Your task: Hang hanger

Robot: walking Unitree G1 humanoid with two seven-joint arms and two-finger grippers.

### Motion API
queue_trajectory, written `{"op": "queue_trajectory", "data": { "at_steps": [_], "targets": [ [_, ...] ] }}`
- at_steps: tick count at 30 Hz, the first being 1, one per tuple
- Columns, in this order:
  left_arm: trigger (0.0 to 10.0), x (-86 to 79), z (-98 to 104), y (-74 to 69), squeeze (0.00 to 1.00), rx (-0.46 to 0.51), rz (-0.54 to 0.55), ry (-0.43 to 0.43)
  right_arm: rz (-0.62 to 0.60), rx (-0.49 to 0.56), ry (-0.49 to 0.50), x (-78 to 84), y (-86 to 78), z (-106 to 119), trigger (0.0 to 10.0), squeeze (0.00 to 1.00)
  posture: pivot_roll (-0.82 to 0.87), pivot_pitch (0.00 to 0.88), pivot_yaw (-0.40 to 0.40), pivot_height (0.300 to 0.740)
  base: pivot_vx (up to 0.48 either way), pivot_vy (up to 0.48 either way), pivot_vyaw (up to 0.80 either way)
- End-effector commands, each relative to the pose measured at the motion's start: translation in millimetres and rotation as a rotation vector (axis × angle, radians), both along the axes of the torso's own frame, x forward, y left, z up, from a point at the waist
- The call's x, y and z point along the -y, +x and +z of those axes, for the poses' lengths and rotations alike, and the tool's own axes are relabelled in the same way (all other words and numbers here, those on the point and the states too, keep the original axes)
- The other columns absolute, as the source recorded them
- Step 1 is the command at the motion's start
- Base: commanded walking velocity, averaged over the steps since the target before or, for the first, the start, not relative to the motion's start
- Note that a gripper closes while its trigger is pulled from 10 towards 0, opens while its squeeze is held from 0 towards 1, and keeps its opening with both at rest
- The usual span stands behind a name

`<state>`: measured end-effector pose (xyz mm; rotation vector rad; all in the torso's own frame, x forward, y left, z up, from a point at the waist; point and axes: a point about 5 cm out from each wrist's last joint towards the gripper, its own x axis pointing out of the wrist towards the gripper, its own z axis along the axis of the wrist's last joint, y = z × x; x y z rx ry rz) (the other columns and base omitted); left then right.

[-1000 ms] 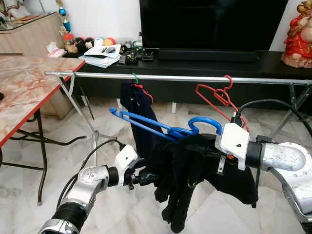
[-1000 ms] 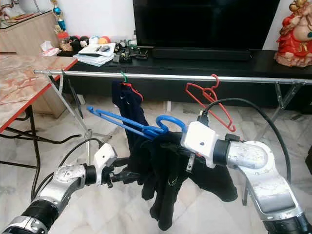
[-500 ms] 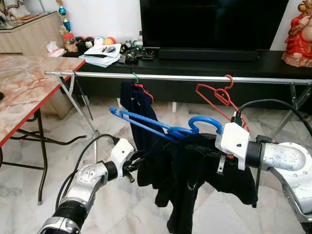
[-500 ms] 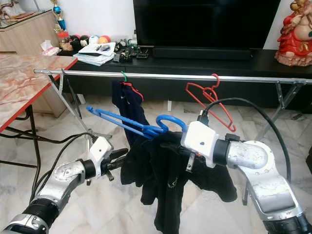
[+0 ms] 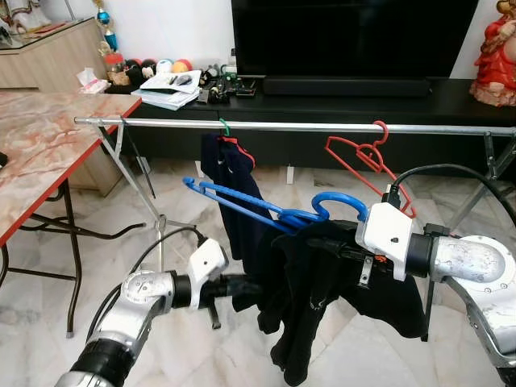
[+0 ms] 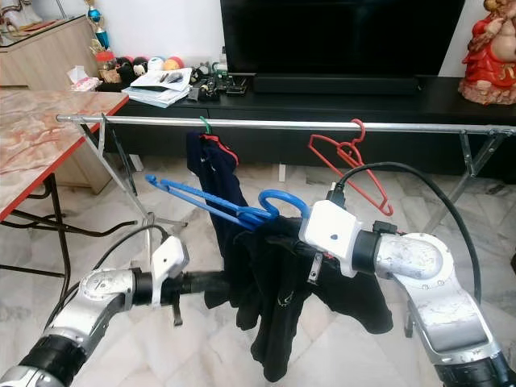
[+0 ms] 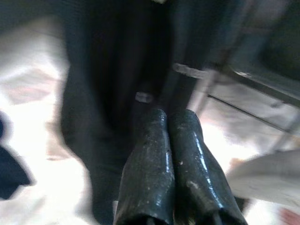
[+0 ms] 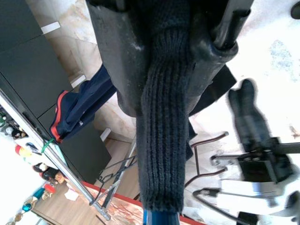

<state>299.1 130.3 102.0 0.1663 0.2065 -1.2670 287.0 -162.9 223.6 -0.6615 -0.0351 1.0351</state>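
The blue hanger [image 5: 258, 211], draped with a black garment [image 5: 322, 282], is held below and before the rail [image 5: 322, 128], clamped in the right tool [image 5: 343, 246]; its hook points railward. The left tool [image 5: 242, 284], fingers together, is clear of the garment.

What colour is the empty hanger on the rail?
Red; clearest in the left eye view.

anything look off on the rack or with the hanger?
Yes. The black garment sits bunched on the blue hanger, which the right gripper holds tilted below the rail. The empty red hanger hangs askew. The left gripper is clear of the garment.
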Motion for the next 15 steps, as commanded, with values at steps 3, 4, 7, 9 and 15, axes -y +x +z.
{"op": "queue_trajectory", "data": {
  "at_steps": [3, 4, 7, 9, 15],
  "targets": [
    [0.0, 0.6, 9.6, -12.7, 0.0, -0.113, -0.098, -0.061, 0.012, 0.043, -0.001, -2.6, 0.7, 6.7, 0.0, 0.0, 0.07, 0.068, 0.096, 0.74, 0.0, 0.0, 0.0],
    [0.0, 0.9, 10.1, -12.9, 0.0, -0.103, -0.096, -0.061, 0.012, 0.043, -0.001, -2.6, 0.7, 6.6, 0.0, 0.0, 0.07, 0.067, 0.098, 0.74, 0.0, 0.0, 0.0],
    [0.0, 2.2, 10.5, -14.4, 0.0, -0.081, -0.095, -0.044, 0.011, 0.043, -0.002, -2.5, 0.6, 5.9, 0.0, 0.0, 0.07, 0.067, 0.098, 0.74, 0.0, 0.0, 0.0],
    [0.0, 4.1, 14.1, -15.7, 0.0, -0.05, -0.101, -0.038, 0.011, 0.041, -0.004, -2.9, 0.6, 4.8, 0.0, 0.0, 0.07, 0.066, 0.099, 0.74, 0.0, 0.0, 0.0],
    [0.0, 24.3, 45.6, -15.9, 0.0, 0.123, -0.116, -0.018, 0.0, 0.043, -0.011, -1.9, 1.8, 3.0, 0.0, 0.0, 0.08, 0.065, 0.101, 0.74, 0.0, 0.0, 0.0]
  ]
}}
